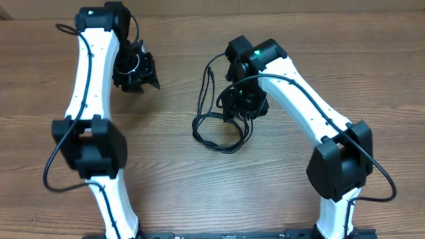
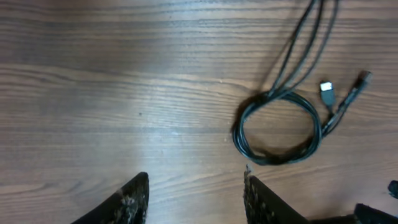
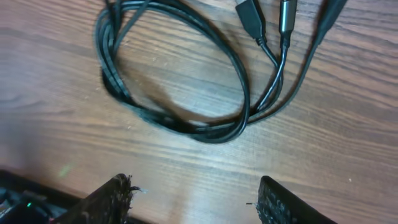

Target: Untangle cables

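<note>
Loosely coiled cables (image 3: 211, 132) lie by open R fingers (image 3: 116, 200)

Soft, even light falls from above. Left of the cables (image 2: 280, 159), the counter (image 2: 93, 62) carries a pale glare in the left wrist view. Close beneath the cables lies a faint shadow. Wood grain near them is sharp; farther off it blurs slightly.

The cables (image 2: 277, 160) are black with a slight sheen, and one plug (image 2: 327, 92) ends in a pale silver tip. The counter (image 1: 199, 192) is brown wood, streaked with fine darker grain lines. The left arm (image 1: 93, 73) and right arm (image 1: 299, 89) are white with black joints and black wiring. A green light (image 1: 255, 52) glows on the right arm. The left tool (image 2: 196, 196) and right tool (image 3: 196, 196) are black, flecked pale at the edges.
</note>
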You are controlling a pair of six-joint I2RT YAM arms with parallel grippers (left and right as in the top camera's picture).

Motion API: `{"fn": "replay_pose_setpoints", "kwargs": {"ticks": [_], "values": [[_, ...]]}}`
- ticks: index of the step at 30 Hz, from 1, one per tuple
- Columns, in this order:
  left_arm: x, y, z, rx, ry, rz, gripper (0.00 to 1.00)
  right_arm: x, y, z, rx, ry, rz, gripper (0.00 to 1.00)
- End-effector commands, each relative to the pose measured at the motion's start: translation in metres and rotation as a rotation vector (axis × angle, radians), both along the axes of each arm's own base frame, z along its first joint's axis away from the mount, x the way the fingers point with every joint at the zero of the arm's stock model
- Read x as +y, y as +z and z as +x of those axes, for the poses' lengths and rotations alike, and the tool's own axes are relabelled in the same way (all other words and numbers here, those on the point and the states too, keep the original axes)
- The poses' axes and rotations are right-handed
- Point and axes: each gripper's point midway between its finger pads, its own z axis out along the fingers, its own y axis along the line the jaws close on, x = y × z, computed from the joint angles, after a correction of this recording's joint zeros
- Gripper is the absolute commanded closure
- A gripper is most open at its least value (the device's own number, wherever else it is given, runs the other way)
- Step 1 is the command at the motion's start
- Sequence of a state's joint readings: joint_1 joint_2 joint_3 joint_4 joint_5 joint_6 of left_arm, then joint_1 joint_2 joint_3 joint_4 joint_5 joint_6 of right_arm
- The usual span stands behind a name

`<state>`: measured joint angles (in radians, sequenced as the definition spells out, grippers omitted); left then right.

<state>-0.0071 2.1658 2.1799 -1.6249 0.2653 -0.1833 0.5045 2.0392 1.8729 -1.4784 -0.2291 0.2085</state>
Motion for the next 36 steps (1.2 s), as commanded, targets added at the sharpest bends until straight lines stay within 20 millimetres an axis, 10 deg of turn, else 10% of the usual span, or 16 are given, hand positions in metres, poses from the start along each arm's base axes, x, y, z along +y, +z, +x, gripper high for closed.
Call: {"fn": "replay_pose_setpoints", "kwargs": {"ticks": [1,16,24,36], "values": [[-0.005,0.008,-0.019,-0.030,-0.005,0.005,0.50,0.001,0.028,-0.001,-0.054,0.001,0.039,0.36],[-0.018,-0.089,-0.079,0.028,0.092,-0.029,0.38,0.045,-0.031,-0.036,0.015,0.105,0.131,0.29],[-0.028,-0.098,-0.071,0.012,0.149,-0.118,0.27,0.089,-0.078,-0.059,0.044,0.146,0.346,0.30],[-0.032,-0.093,-0.048,0.020,0.233,-0.542,0.27,0.076,-0.094,-0.046,0.126,-0.069,0.364,0.38]]}}
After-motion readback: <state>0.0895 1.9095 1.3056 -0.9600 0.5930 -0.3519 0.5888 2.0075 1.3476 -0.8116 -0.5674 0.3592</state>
